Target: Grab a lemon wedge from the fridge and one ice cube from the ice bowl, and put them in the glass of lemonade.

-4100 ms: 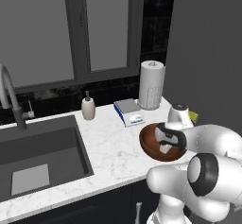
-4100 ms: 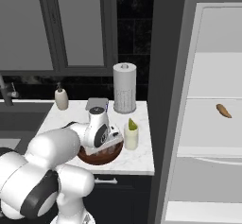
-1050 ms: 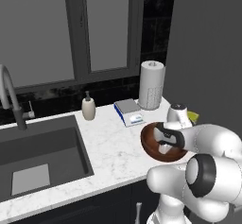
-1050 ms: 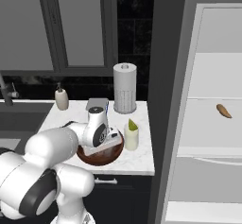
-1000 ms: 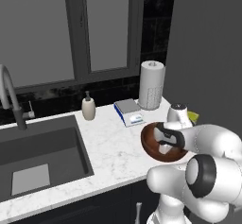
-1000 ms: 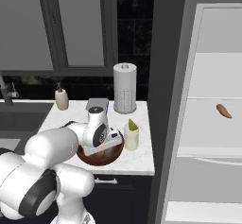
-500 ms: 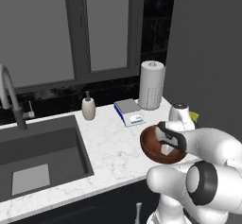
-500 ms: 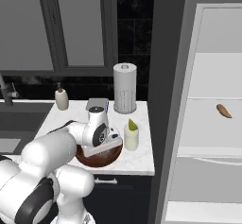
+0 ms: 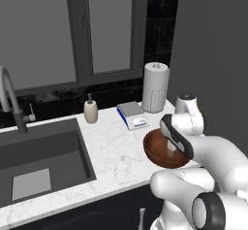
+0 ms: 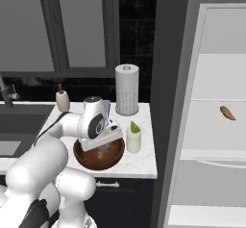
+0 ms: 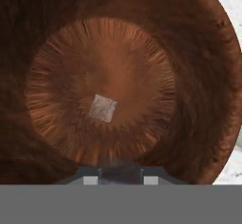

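The reddish-brown ice bowl (image 10: pixel 86 160) (image 9: pixel 154 152) (image 11: pixel 198 67) stands at the counter's front right. My gripper (image 11: pixel 121 175) (image 10: pixel 104 147) (image 9: pixel 173 148) reaches down into it, jaws drawn in at the bottom of the hand view. An ice cube (image 11: pixel 103 108) lies on the bowl's floor, just beyond the fingertips. Right of the bowl is the glass of lemonade (image 10: pixel 133 142), with the yellow-green lemon wedge (image 10: pixel 134 126) sitting at its top. The fridge (image 10: pixel 211 97) stands open on the right, showing white shelves.
A small orange-brown item (image 10: pixel 227 112) lies on a fridge shelf. Behind the bowl are a paper towel roll (image 9: pixel 155 87), a flat blue-and-white scale (image 9: pixel 133 115) and a beige soap bottle (image 9: pixel 90 111). The sink (image 9: pixel 38 163) and faucet (image 9: pixel 9 95) are to the left.
The hand has tipped over and risen higher. Its jaws have narrowed. Glass, bowl and base views have stayed put.
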You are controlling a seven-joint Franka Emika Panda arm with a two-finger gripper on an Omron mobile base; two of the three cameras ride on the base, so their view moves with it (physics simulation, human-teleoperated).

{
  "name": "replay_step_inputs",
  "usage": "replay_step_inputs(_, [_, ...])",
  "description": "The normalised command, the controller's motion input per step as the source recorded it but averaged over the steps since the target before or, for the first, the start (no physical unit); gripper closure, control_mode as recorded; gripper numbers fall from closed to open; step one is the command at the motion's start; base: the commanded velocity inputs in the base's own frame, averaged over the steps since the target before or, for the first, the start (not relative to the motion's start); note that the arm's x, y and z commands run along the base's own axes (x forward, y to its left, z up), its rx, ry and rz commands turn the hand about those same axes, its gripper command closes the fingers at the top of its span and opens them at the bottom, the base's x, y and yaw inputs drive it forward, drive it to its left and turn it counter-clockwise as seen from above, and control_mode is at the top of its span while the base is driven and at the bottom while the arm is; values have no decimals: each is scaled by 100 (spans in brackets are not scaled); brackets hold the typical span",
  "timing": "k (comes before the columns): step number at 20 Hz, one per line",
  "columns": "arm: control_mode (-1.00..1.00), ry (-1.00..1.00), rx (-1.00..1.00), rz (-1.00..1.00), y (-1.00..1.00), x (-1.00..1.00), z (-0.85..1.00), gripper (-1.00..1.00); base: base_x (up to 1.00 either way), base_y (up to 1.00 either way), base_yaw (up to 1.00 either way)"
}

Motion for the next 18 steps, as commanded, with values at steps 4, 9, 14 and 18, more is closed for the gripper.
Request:
replay_step_inputs(4, [-100, 0, -3, -8, -10, 16, 81, 100, 0, 0, 0])
replay_step_inputs(9, [-100, 0, -1, -21, -26, 55, 59, 100, 0, 0, 0])
replay_step_inputs(14, [-100, 0, -4, -27, -25, 86, 22, 100, 0, 0, 0])
replay_step_inputs(18, [-100, 0, -3, -25, -29, 82, 0, 100, 0, 0, 0])
